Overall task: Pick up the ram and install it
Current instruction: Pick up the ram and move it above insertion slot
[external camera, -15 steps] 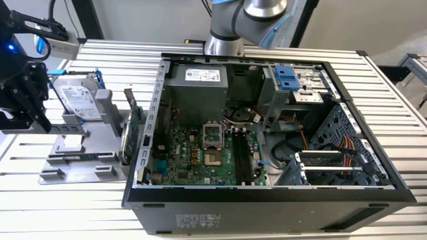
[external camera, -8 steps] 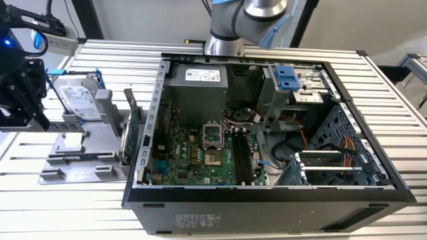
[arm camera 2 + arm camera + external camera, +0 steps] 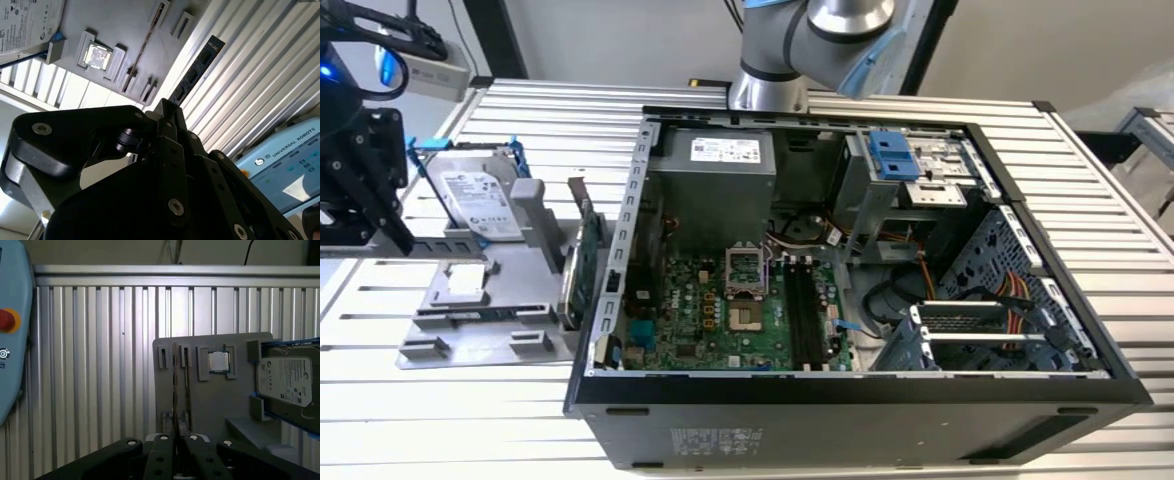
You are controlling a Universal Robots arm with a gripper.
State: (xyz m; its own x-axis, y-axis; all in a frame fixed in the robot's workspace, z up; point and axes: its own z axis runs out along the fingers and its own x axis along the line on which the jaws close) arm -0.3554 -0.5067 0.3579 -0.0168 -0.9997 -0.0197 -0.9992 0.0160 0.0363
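Gripper [image 3: 167,114]: clamped narrow on the ram [image 3: 197,65], holding one end
Ram: edge-on against the ribbed table [image 3: 260,75], near the grey parts tray [image 3: 125,30]

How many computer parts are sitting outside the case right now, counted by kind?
Hard drive: 1
Processor chip: 1
Expansion card: 1
Ram, held in the pincer: 1
Ram, in the tray: 1
Total: 5
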